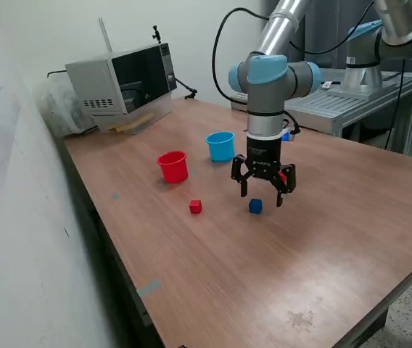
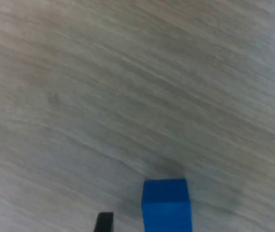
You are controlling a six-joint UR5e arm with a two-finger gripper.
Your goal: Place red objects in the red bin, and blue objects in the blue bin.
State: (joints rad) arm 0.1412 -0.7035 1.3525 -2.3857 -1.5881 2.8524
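A small dark blue cube (image 1: 255, 206) rests on the wooden table, and in the wrist view the same blue cube (image 2: 166, 205) lies between my two fingertips with wide gaps on both sides. My gripper (image 1: 262, 194) hangs open just above it, not touching it. A small red cube (image 1: 195, 207) sits on the table toward the exterior view's left of the blue one. Farther back stand the red cup (image 1: 172, 166) and the light blue cup (image 1: 220, 146), both upright. I cannot see inside either cup.
A grey microwave (image 1: 122, 85) stands at the back corner of the table (image 1: 322, 239). A white wall runs along the exterior view's left. A second robot base on a metal stand (image 1: 358, 80) is behind the table.
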